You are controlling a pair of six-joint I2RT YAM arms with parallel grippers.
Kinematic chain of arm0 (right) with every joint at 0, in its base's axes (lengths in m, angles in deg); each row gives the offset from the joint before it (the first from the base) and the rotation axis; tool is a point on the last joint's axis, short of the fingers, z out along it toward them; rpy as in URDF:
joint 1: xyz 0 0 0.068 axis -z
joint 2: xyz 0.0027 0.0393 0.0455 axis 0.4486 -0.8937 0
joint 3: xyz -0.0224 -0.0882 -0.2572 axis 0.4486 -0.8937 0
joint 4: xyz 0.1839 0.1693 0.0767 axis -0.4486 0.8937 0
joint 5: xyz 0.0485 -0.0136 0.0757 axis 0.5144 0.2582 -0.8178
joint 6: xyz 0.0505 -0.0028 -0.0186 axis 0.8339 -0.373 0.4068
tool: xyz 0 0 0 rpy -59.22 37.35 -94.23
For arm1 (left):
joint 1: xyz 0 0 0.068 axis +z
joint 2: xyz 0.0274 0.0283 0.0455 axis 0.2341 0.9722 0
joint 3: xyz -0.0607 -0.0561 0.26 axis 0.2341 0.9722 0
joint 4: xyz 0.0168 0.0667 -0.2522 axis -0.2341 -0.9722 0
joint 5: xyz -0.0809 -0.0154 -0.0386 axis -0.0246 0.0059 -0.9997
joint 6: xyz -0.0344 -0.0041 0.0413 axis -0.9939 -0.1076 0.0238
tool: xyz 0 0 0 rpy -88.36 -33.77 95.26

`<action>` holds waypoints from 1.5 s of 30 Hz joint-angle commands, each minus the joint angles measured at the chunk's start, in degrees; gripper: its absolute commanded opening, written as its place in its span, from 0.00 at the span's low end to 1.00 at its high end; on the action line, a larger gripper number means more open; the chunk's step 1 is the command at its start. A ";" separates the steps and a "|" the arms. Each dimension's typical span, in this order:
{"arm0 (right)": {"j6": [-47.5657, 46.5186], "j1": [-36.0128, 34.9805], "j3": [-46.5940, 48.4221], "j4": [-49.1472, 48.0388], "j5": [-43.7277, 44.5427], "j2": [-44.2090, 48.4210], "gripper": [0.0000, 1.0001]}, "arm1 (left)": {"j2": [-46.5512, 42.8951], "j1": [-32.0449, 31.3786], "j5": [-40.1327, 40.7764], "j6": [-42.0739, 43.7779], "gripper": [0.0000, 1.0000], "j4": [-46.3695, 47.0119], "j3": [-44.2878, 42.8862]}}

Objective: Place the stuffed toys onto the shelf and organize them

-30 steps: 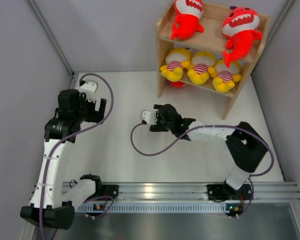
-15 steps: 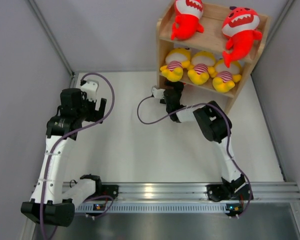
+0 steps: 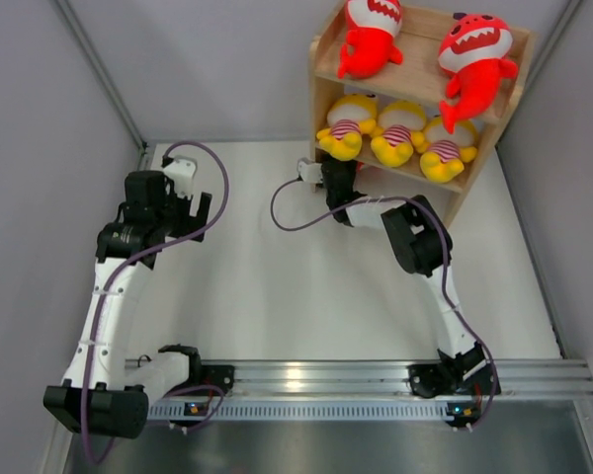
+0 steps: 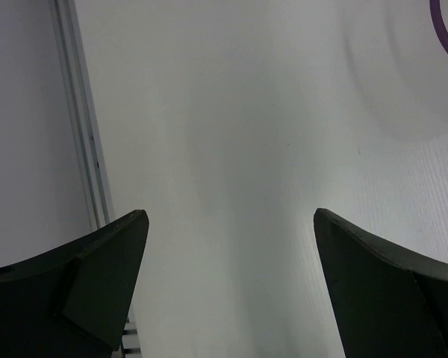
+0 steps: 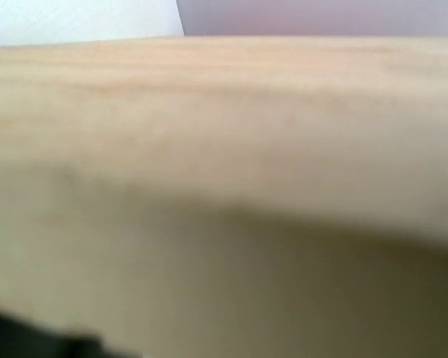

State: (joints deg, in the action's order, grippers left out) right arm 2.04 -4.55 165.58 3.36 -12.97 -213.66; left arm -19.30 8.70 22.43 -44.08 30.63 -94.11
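Nearest to us, the metal rail [image 3: 306, 375] carries both arm bases at the table's [image 3: 277, 286] front edge. The left arm rises up the left side, and its left gripper [image 3: 198, 209] hangs over bare table near the left wall. In its wrist view the two dark fingers [image 4: 97, 287] stand wide apart with nothing between them. This arm has drifted only slightly toward the back since a second ago.

The right arm is where we see the change. A second ago its wrist lay over mid-table. Now the arm is stretched far forward, and the right gripper [image 3: 333, 180] sits at the foot of the shelf [image 3: 317, 109], by the left side panel and just under the lower board. Its purple cable [image 3: 287, 215] loops on the table beside it. Its wrist view shows only blurred pale wood [image 5: 224, 112] very close, so we cannot tell whether the jaws are apart or together.

Beyond it, three yellow toys [image 3: 397, 133] with striped bodies sit side by side on the lower board, directly above the gripper. On the top board two red sharks [image 3: 474, 59] stand apart, one at the left [image 3: 368, 35] and one at the right. None of these five has shifted.
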 commanded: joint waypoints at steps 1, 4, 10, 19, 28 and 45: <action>1.53 1.93 4.45 4.01 0.11 -1.63 0.48 | 0.22 0.45 0.88 0.65 0.99 0.46 -2.54; 2.15 2.46 6.74 9.37 -0.06 -2.16 0.50 | 0.13 0.53 0.53 0.65 0.99 0.29 -2.80; 4.26 2.72 8.59 15.52 -1.12 -1.73 0.16 | -0.39 0.80 0.44 0.74 0.99 0.11 -2.98; 9.45 1.76 -5.01 14.92 -2.96 11.51 0.00 | -1.36 0.97 -0.61 1.09 0.99 -0.06 -2.80; 23.23 -4.66 -21.29 41.33 -21.38 38.13 0.00 | -2.50 0.89 -13.94 5.65 0.99 -4.63 -2.63; 45.83 -17.84 7.26 56.93 -63.50 43.47 0.00 | -2.15 -3.24 -29.61 8.38 0.99 -7.62 -5.08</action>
State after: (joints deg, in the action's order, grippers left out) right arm 42.50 -20.26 167.70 58.06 -65.71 -166.47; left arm -21.77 6.69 -2.44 -36.85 23.03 -96.12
